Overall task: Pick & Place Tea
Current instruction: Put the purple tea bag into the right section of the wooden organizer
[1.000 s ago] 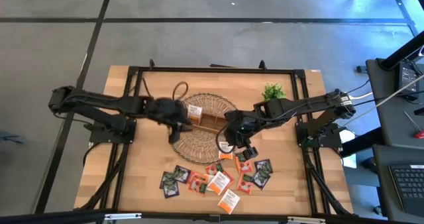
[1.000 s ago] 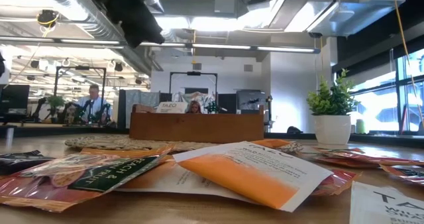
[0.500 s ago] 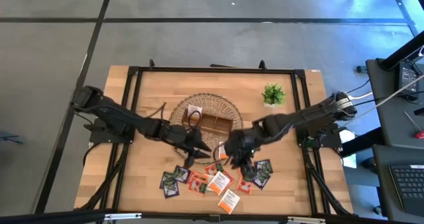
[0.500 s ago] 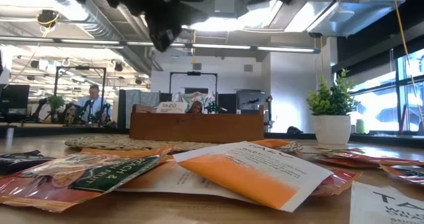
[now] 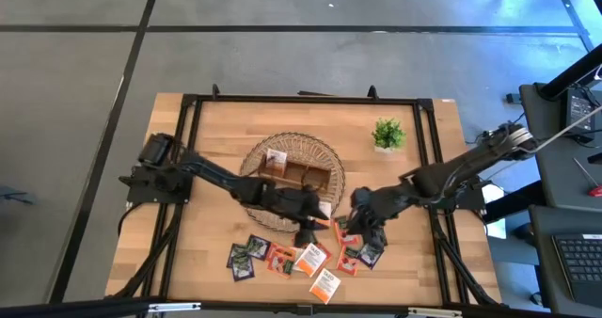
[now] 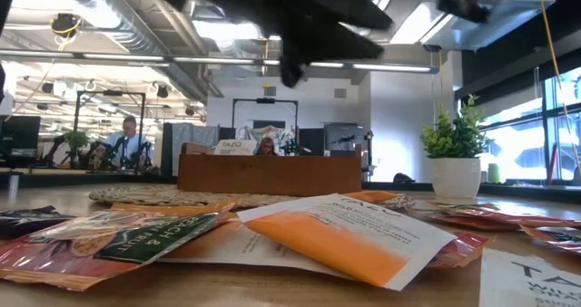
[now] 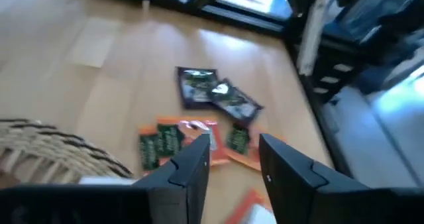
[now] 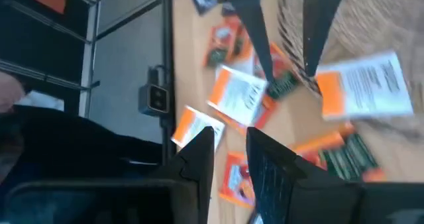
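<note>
Several small tea sachets (image 5: 310, 257), orange, white-orange, red and dark green, lie loose on the wooden table near its front edge. They also show in the low view (image 6: 345, 234). One white sachet (image 5: 276, 158) lies in the wooden tray (image 5: 306, 175), which sits on the round woven basket (image 5: 256, 167). My left gripper (image 5: 306, 230) hovers open and empty above the basket's near rim and the sachets (image 7: 199, 85). My right gripper (image 5: 361, 226) hovers just to its right, above the right-hand sachets (image 8: 242, 95), open a little and empty.
A small green potted plant (image 5: 388, 133) stands at the far right of the table. A black frame (image 5: 188, 102) runs along the table's edges. The two grippers are close together over the sachets. Bare wood lies left of the pile (image 5: 198, 233).
My left gripper has gone from over the basket toward the table's near edge and right, and is now above the sachets. My right gripper has gone a little toward the near edge and then right. The sachets on the table lie as before.
</note>
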`<state>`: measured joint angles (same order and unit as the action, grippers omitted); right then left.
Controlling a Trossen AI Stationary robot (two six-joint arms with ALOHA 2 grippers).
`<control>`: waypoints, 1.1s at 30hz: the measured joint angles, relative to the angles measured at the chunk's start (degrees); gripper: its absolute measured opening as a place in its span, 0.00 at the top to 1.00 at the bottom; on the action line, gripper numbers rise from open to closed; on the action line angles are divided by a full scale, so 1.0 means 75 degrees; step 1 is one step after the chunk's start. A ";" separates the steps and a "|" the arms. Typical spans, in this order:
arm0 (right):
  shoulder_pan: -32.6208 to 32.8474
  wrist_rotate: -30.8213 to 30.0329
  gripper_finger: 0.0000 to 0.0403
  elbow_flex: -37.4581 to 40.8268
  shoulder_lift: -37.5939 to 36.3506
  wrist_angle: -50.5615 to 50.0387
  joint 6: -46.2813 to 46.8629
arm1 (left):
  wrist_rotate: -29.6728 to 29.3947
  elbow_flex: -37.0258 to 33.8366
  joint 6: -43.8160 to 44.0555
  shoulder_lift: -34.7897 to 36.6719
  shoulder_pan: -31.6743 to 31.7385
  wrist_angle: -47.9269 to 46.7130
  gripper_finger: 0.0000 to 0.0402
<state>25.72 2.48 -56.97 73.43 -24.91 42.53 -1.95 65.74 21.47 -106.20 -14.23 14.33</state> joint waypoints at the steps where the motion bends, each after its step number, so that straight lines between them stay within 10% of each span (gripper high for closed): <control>1: 0.0078 -0.0044 0.77 0.0252 -0.0222 0.0014 0.0256 | 0.0062 0.0211 -0.0027 -0.0162 0.0038 -0.0198 0.68; 20: 0.1532 -0.0343 0.77 0.4231 -0.2319 0.1057 0.5623 | 0.0886 0.2355 0.0529 -0.2396 0.0518 -0.0282 0.68; 33: 0.1593 -0.0567 0.75 0.4742 -0.2300 0.1025 0.5910 | 0.0872 0.5306 0.0517 -0.4766 0.0462 -0.0443 0.68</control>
<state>37.67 -1.77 -21.41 56.18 -17.22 86.85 4.59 105.53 25.34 -141.94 -10.76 11.01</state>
